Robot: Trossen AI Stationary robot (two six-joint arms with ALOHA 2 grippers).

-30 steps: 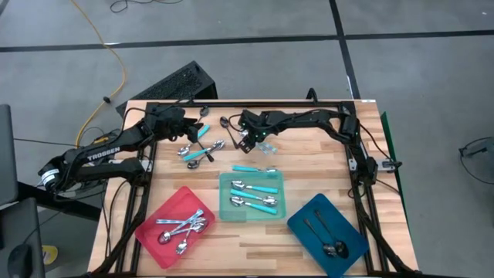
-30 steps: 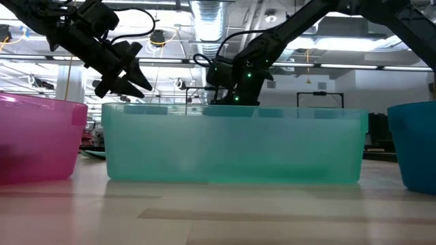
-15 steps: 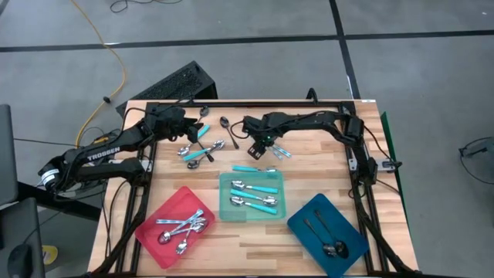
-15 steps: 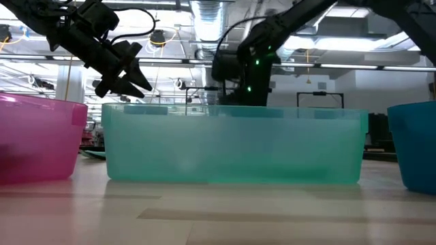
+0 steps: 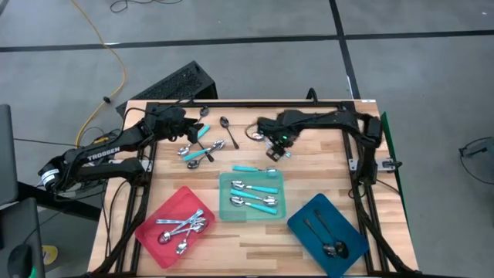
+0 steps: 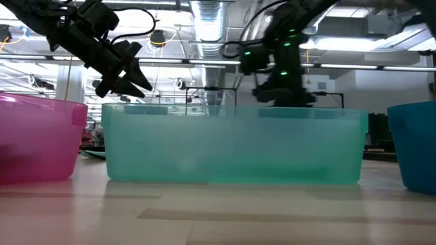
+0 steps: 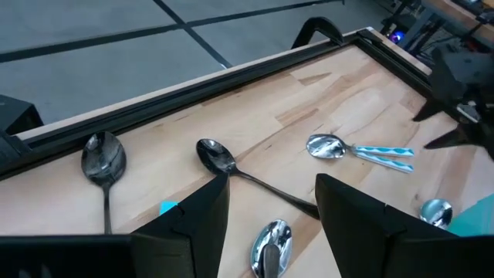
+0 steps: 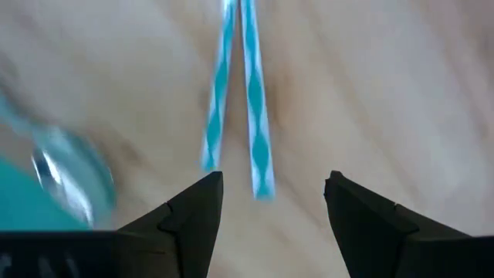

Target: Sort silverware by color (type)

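Loose silverware lies on the far part of the table: a pile of silver and turquoise-handled spoons, a black spoon, another black spoon, and two turquoise-handled spoons side by side. My right gripper hangs open above those two, pointing down, touching nothing. My left gripper waits open above the pile, with the black spoon beyond its fingers. One turquoise-handled spoon lies just beyond the teal tray.
Along the near side stand the red tray with silver spoons, the teal tray with turquoise-handled spoons, and the blue tray with black spoons. A black frame borders the table's far edge and sides.
My right gripper has moved toward the table's right edge and risen, tipping until it points straight down, and now hangs over the two turquoise-handled spoons. It stays open. My left arm has kept still.
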